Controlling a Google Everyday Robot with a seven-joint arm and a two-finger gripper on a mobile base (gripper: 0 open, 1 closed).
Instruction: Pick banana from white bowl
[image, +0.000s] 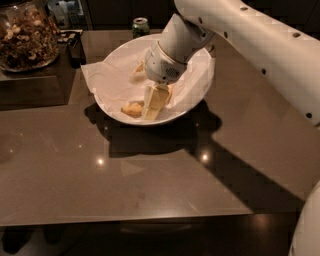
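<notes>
Angles the pale two-finger gripper (152, 107) down into the wide paper-lined white bowl (195, 95), over the curved yellow banana (132, 108) for a pinch; it's open.

One each — banana (132, 108), white bowl (192, 100), jar (27, 36), can (140, 26), and jaws in the bowl.

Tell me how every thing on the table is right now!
gripper: reaching down into the bowl, tip at the banana.
banana: lying on the paper in the bowl, partly hidden by the gripper.
white bowl: upright on the table.
paper: crinkled, lining the bowl, sticking out past the left rim.
glass jar: upright, packed with nuts.
green can: upright behind the bowl.
</notes>
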